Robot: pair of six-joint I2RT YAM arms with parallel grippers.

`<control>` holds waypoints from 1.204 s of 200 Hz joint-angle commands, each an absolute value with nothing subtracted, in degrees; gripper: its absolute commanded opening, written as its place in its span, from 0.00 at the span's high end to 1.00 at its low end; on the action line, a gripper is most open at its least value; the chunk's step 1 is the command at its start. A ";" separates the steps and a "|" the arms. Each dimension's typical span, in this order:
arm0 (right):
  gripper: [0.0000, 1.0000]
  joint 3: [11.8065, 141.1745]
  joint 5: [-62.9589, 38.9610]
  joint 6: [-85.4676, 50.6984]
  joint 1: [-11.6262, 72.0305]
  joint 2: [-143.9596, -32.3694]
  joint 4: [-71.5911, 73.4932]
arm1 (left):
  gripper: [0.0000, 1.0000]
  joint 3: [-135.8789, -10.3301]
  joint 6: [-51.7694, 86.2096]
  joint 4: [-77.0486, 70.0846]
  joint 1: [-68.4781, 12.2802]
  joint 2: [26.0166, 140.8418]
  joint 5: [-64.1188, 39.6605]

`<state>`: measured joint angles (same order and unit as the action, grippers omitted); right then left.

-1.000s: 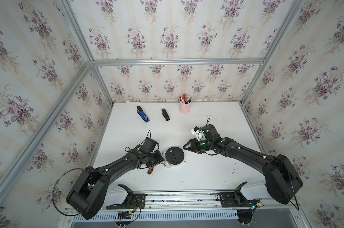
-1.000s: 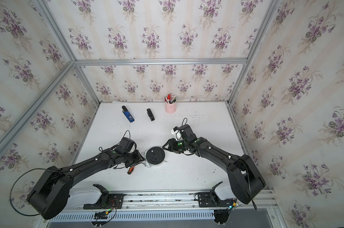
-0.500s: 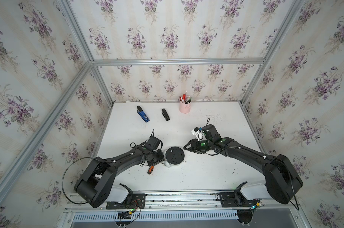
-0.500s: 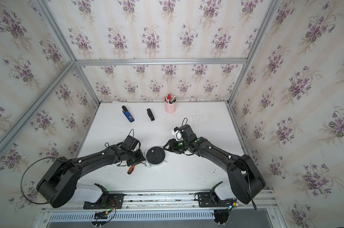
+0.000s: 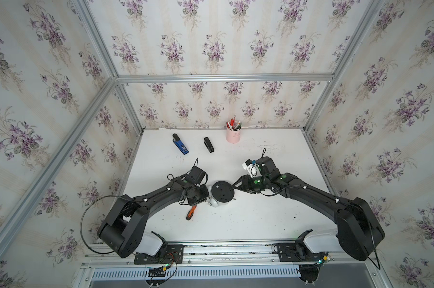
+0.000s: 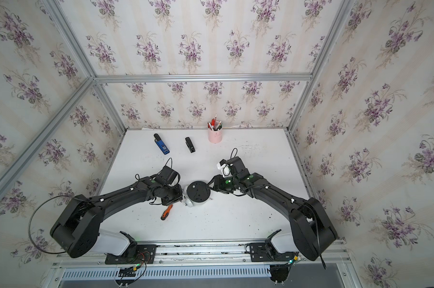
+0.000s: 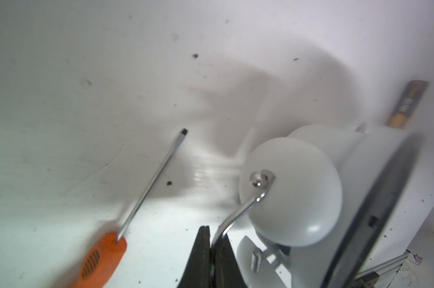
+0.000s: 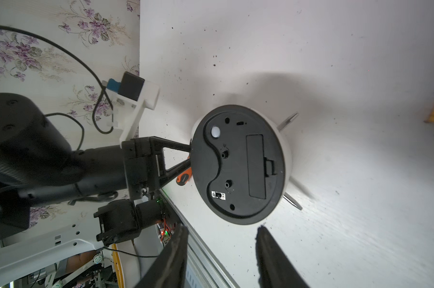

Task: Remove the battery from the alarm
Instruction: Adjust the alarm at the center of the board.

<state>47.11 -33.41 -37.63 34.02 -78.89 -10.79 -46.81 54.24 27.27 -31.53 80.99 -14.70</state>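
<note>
We have the alarm point(image 5: 222, 191) lying dial down, round black back up, and we place everything from it. Our left gripper point(image 7: 211, 234) sits at the alarm's bell side, jaws pressed together on the thin metal handle point(image 7: 238, 212) that arches over the bells point(image 7: 290, 192). The screwdriver point(image 7: 103, 256) lies loose on that same side, just beside the alarm. Our right gripper point(image 8: 222, 228) hangs at the opposite side, by the feet point(image 8: 288, 119). Its jaws are spread and empty, the tips just short of the alarm's rim.

The next move turns on the alarm's handle. We take the battery to be the slim black-and-gold cylinder lying outside the alarm, past its feet. Both top views hide it under the right gripper. Its long axis seems to run away from the alarm, gold end nearest the feet, though blur leaves that unsure. The whole alarm stands between it and the left gripper, so any pick falls to the right one. That gripper would need to back off from the alarm and set its jaws across that axis. A cover sits on the rectangular bay point(image 8: 255, 165) in the alarm's back.
</note>
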 commanded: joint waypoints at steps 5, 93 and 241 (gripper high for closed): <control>0.53 47.20 -32.31 -36.65 33.58 -77.89 -11.78 | 0.94 -53.81 50.49 35.64 -31.99 76.96 -12.05; 0.54 45.04 -32.81 -35.25 32.23 -73.44 -13.37 | 0.94 -76.21 42.84 58.12 -40.56 81.55 -2.57; 0.56 35.39 -32.98 -32.12 25.17 -69.60 -20.04 | 0.91 -102.56 42.58 69.99 -56.65 111.87 3.04</control>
<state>36.53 -32.73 -31.94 25.34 -68.42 -20.12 -101.14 42.41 67.18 -55.61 108.90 2.74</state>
